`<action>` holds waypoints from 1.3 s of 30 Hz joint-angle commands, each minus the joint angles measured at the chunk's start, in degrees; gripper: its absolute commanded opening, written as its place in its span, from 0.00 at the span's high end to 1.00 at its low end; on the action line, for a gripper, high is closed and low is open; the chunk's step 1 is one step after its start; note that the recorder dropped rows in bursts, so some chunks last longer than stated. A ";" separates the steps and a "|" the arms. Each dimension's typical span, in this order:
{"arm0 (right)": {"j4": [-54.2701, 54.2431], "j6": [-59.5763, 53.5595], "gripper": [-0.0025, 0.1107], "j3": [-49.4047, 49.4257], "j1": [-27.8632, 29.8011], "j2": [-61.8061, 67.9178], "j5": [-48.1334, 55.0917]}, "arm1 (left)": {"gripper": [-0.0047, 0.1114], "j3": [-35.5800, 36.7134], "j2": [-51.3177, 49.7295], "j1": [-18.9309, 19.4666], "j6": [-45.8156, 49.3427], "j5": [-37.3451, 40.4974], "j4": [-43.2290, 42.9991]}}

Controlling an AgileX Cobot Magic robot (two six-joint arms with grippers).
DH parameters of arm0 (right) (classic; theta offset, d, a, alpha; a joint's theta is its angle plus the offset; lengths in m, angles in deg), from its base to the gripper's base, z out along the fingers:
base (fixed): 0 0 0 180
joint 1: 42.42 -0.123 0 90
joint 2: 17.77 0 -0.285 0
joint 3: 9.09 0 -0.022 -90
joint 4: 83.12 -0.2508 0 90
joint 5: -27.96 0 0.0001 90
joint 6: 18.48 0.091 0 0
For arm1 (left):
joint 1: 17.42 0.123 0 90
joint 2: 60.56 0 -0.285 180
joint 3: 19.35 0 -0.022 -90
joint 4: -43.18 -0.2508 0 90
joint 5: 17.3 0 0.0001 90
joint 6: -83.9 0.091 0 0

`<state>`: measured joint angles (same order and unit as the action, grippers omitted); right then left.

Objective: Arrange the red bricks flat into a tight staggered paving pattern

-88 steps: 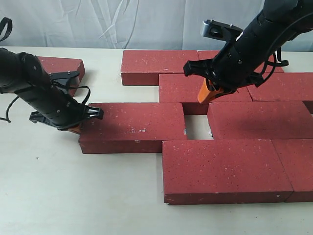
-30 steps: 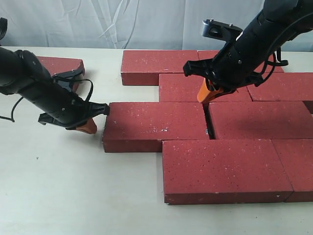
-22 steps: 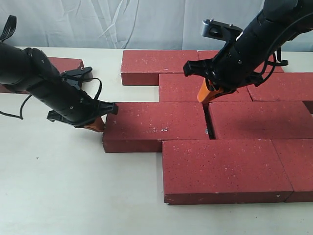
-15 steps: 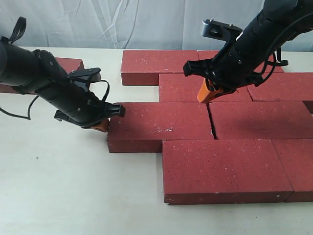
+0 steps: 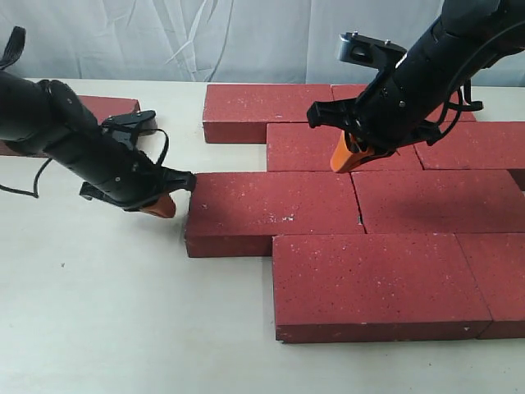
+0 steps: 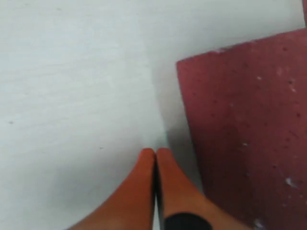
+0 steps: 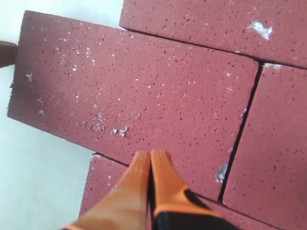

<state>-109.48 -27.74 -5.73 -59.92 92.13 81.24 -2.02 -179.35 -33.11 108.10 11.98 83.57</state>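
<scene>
Exterior view: the red bricks (image 5: 377, 283) lie flat on the pale worktop (image 5: 98, 320) in 4 staggered rows, on the right side and centre of the scene. Joints between them read as thin dark lines, with no open gaps visible.

Left end effector (image 5: 158, 207): the 2 orange fingers are pressed together and hold nothing. It sits low, just beside the left short end of the third-row brick (image 5: 275, 212). The left wrist view shows the same: closed left end effector (image 6: 154, 160), brick edge (image 6: 249, 134) close alongside, a strip of shadow between. Cannot confirm contact.

Right end effector (image 5: 346, 156): fingers also closed and empty, over the second row. In the right wrist view its tips (image 7: 151, 160) hover clear above a brick face (image 7: 134, 91).

The third-row brick's long axis runs left-right, and its right end meets its neighbour at a hairline seam. Judged seated.

Key relation: 1 lone brick (image 5: 111, 107) lies well apart from the paving, at the back left, partly hidden behind the left arm. It is behind and slightly left of the left end effector. Its long axis looks left-right, parallel to the rows. The left arm is much nearer; the right would have to cross the whole paving. Likely next: bring this brick rightward to join a row.
</scene>
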 commanded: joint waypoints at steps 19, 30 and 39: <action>-0.10 -1.22 0.98 -0.18 0.37 -0.52 -0.46 | 0.96 -0.20 13.79 15.05 0.43 -6.18 -4.27; 0.24 -1.25 0.98 -0.18 0.16 -0.52 -0.60 | 0.96 -10.26 12.78 15.14 -10.24 -3.42 -26.12; 0.24 -1.25 0.98 -0.18 0.17 -0.52 -0.72 | 0.96 -22.27 3.64 16.04 -16.75 3.17 -35.26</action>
<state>-109.58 -28.36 -5.73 -59.92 92.13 80.79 -20.87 -172.73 -17.89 92.37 13.73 49.31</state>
